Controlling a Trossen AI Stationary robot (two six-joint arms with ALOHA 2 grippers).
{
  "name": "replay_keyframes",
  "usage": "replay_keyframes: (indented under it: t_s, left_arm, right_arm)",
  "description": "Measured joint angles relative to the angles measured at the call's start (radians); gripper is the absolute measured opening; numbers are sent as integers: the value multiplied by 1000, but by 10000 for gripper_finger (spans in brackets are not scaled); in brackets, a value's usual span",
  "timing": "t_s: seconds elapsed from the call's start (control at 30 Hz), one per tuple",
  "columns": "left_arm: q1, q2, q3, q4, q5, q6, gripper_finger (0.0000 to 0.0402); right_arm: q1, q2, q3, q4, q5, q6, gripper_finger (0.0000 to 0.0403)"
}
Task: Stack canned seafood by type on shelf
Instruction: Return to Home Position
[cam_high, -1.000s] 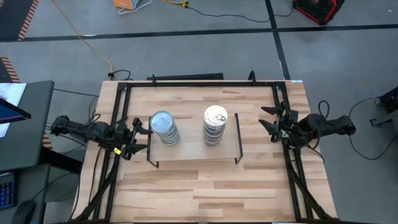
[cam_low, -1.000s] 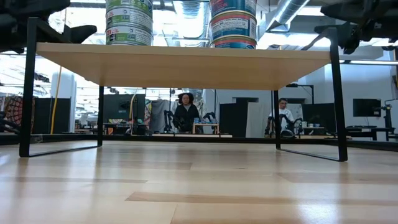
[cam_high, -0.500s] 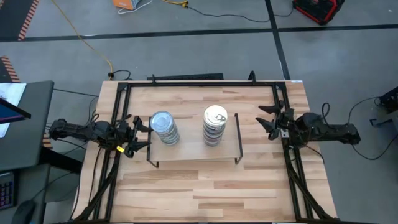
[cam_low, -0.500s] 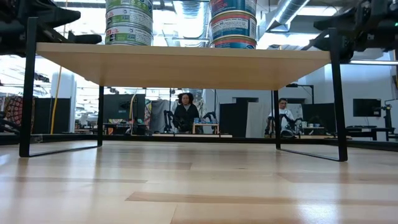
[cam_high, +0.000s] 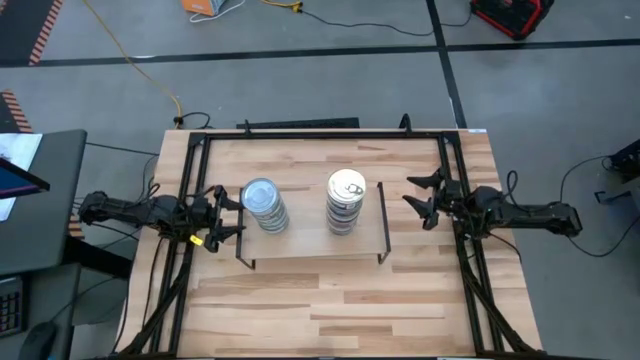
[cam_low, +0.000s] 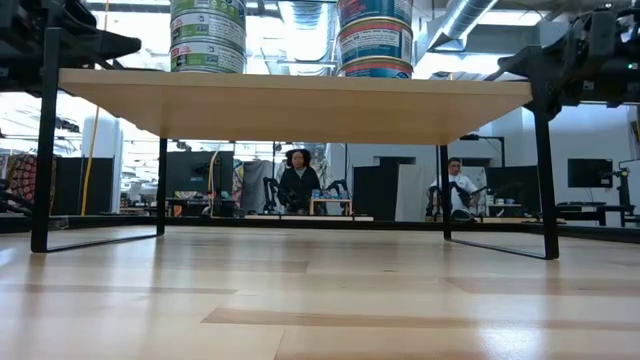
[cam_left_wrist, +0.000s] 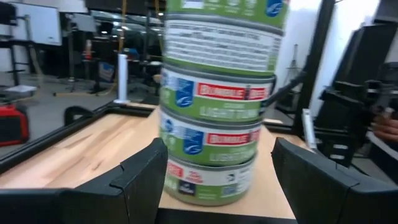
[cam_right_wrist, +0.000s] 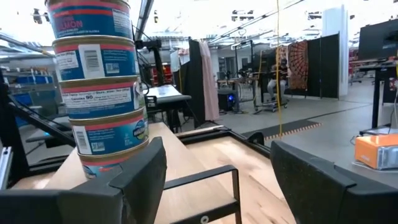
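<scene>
The shelf (cam_high: 312, 245) stands mid-table on thin black legs. Two stacks of tins rest on its wooden top (cam_low: 295, 100). The stack with the blue-grey lid (cam_high: 262, 198) has green labels (cam_left_wrist: 214, 106) (cam_low: 207, 35). The stack with the silver-gold pull-tab lid (cam_high: 347, 187) has red and blue labels (cam_right_wrist: 99, 87) (cam_low: 375, 35). My left gripper (cam_high: 238, 218) (cam_left_wrist: 221, 155) is open at the shelf's left end, level with the green stack, which shows between its fingers just ahead. My right gripper (cam_high: 418, 197) (cam_right_wrist: 214, 155) is open off the shelf's right end, apart from the other stack.
A black metal frame (cam_high: 320, 135) runs along the table's far edge and down both sides. Bare wooden tabletop (cam_high: 320, 310) lies near of the shelf. Beyond the table, two people (cam_low: 299, 180) show in the room.
My right gripper has moved toward the table's left, closer to the shelf's right end, staying open. My left gripper has edged slightly toward the green-labelled stack. Both stacks have stayed where they were.
</scene>
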Motion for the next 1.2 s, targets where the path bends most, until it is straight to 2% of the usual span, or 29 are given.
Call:
replay_keyframes:
  t_s: [0.13, 0.4, 1.2]
  left_arm:
    - [0, 0, 0, -7, -41, 0, 279]
    - [0, 0, 0, -14, -47, 0, 279]
    - [0, 0, 0, -18, -49, -2, 279]
  right_arm:
    - [0, 0, 0, -2, 8, -15, 310]
    - [1, 0, -1, -50, 8, 148, 311]
    - [1, 0, -2, -157, 10, 155, 311]
